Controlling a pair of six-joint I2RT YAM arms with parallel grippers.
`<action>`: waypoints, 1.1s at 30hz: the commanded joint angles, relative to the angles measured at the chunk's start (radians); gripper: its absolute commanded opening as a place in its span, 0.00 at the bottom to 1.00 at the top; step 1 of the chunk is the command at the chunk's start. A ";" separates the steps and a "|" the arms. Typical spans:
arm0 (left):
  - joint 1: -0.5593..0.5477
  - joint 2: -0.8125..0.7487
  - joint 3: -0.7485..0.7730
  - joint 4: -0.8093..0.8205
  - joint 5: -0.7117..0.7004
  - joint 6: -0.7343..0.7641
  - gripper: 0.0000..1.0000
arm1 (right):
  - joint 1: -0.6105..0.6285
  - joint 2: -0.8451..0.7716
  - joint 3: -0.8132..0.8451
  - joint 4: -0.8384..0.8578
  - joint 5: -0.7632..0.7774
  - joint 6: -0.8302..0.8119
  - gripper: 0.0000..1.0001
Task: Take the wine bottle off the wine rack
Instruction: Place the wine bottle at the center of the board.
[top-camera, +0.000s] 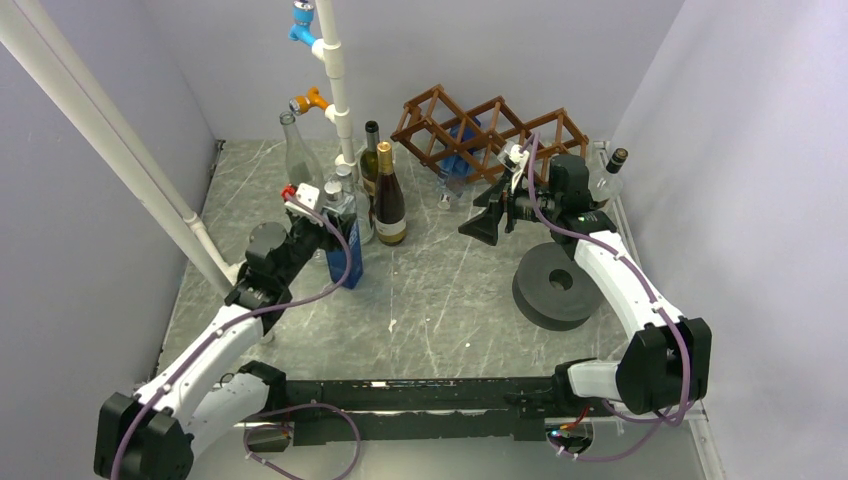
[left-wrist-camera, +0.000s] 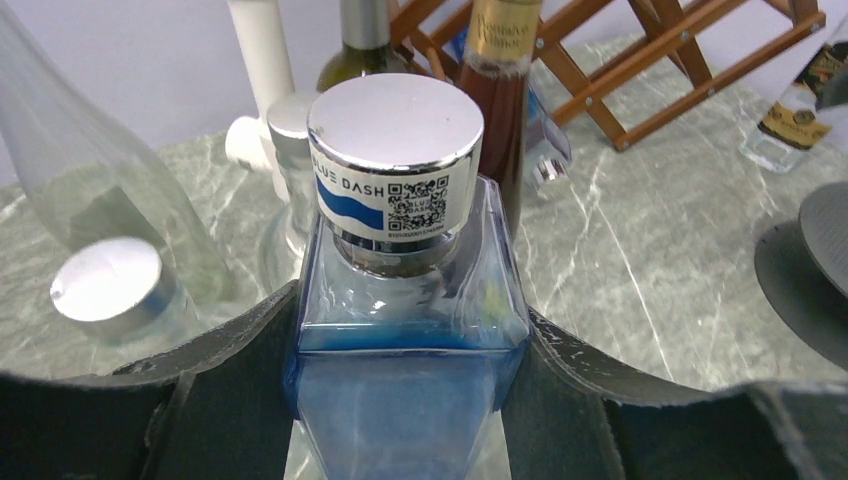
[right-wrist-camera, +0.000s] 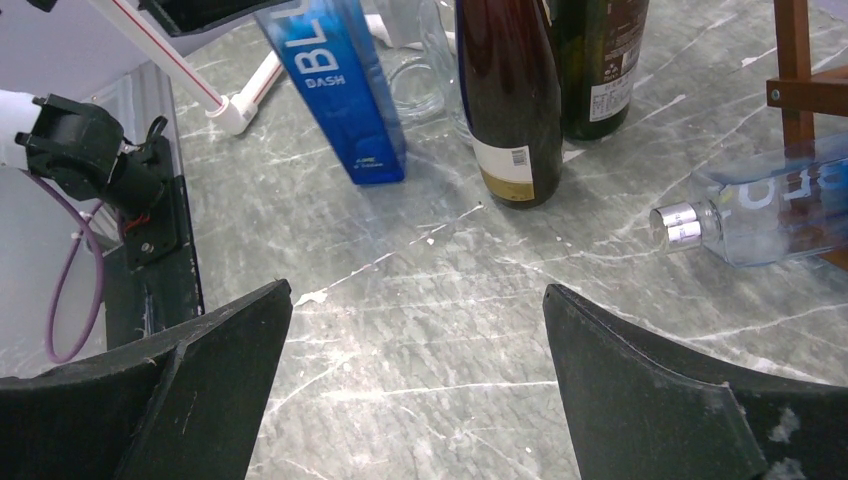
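Note:
The brown wooden wine rack (top-camera: 500, 125) (left-wrist-camera: 640, 70) (right-wrist-camera: 795, 90) stands at the back of the table. A clear bottle with blue lettering (top-camera: 460, 150) (right-wrist-camera: 770, 205) lies in one of its lower cells, silver cap pointing out over the table. My left gripper (top-camera: 335, 215) (left-wrist-camera: 410, 340) is shut on a blue square bottle (top-camera: 350, 255) (left-wrist-camera: 400, 150) (right-wrist-camera: 340, 90) with a silver cap, which it holds above the table left of centre. My right gripper (top-camera: 478, 225) (right-wrist-camera: 417, 290) hangs wide open over bare table in front of the rack, holding nothing.
Two dark wine bottles (top-camera: 388, 195) (right-wrist-camera: 510, 100) and clear glass bottles (top-camera: 298, 150) stand around a white pipe (top-camera: 335, 70) at the back left. A black disc (top-camera: 555, 285) lies at the right. Another bottle (top-camera: 607, 175) stands by the right wall.

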 joint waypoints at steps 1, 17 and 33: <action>0.002 -0.138 0.101 -0.034 0.025 0.002 0.00 | -0.003 0.002 0.000 0.036 -0.028 0.008 1.00; 0.002 -0.265 0.054 -0.063 -0.433 0.034 0.00 | -0.001 0.008 -0.002 0.044 -0.034 0.020 1.00; 0.002 -0.146 0.012 0.158 -0.685 0.121 0.00 | -0.001 0.015 -0.003 0.048 -0.036 0.023 1.00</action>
